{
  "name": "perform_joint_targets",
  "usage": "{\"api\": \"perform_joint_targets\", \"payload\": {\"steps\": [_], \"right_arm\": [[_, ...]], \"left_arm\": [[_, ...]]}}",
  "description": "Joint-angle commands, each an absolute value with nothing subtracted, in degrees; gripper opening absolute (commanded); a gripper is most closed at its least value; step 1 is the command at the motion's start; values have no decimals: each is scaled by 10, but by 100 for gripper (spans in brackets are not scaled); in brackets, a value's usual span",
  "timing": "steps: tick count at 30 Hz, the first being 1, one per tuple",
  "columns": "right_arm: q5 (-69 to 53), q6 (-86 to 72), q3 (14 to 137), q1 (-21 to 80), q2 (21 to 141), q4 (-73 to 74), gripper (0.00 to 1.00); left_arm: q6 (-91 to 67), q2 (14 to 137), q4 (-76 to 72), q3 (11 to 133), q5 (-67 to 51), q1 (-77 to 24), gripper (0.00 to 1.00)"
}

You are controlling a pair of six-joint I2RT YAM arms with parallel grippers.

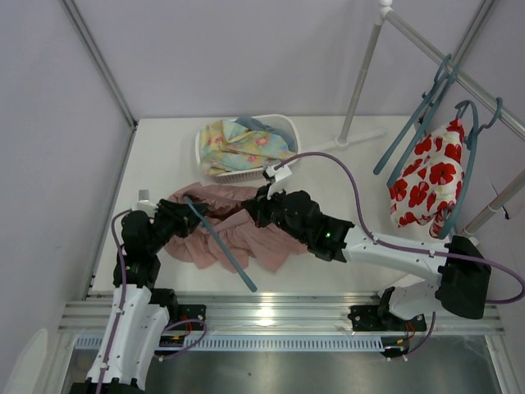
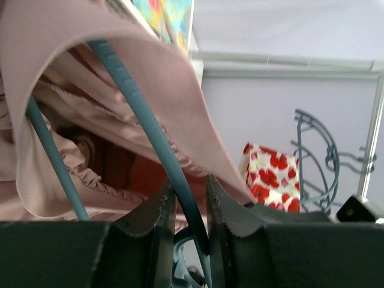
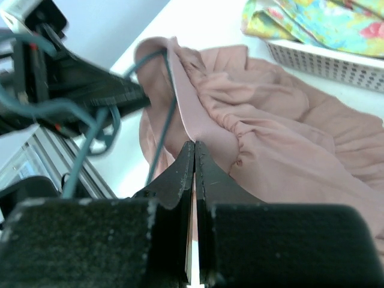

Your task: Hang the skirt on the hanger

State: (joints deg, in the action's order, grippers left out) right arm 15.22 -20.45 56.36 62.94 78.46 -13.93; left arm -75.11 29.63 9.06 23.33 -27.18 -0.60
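The dusty-pink skirt (image 1: 246, 238) lies crumpled on the table between both arms. A teal hanger (image 1: 223, 246) runs slantwise across it, one end tucked inside the waistband. My left gripper (image 1: 182, 212) is shut on the hanger; in the left wrist view the teal bar (image 2: 141, 108) passes between the jaws (image 2: 187, 187), with the skirt's (image 2: 150, 60) band looped over it. My right gripper (image 1: 254, 207) is shut on the skirt's waistband edge; in the right wrist view the jaws (image 3: 194, 145) pinch the pink fabric (image 3: 282, 138), with the hanger (image 3: 163, 126) just to the left.
A white basket (image 1: 283, 125) with a pastel floral cloth (image 1: 238, 144) stands behind the skirt. At the right a clothes rack (image 1: 361, 74) carries spare teal hangers (image 1: 418, 115) and a white cloth with red flowers (image 1: 431, 176). A metal rail (image 1: 271, 316) borders the near edge.
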Motion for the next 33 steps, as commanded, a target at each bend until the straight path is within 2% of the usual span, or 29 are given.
{"api": "perform_joint_targets", "payload": {"steps": [1, 10, 17, 27, 33], "right_arm": [[163, -199, 548, 635, 747, -142, 0], [193, -213, 501, 644, 672, -82, 0], [196, -236, 462, 652, 660, -68, 0], [252, -264, 455, 722, 674, -83, 0], [264, -272, 453, 725, 688, -90, 0]], "left_arm": [[-767, 297, 70, 244, -275, 38, 0], [-801, 335, -38, 224, -303, 131, 0], [-851, 353, -119, 215, -313, 134, 0], [-902, 365, -133, 239, -242, 135, 0], [-948, 386, -186, 234, -251, 135, 0]]}}
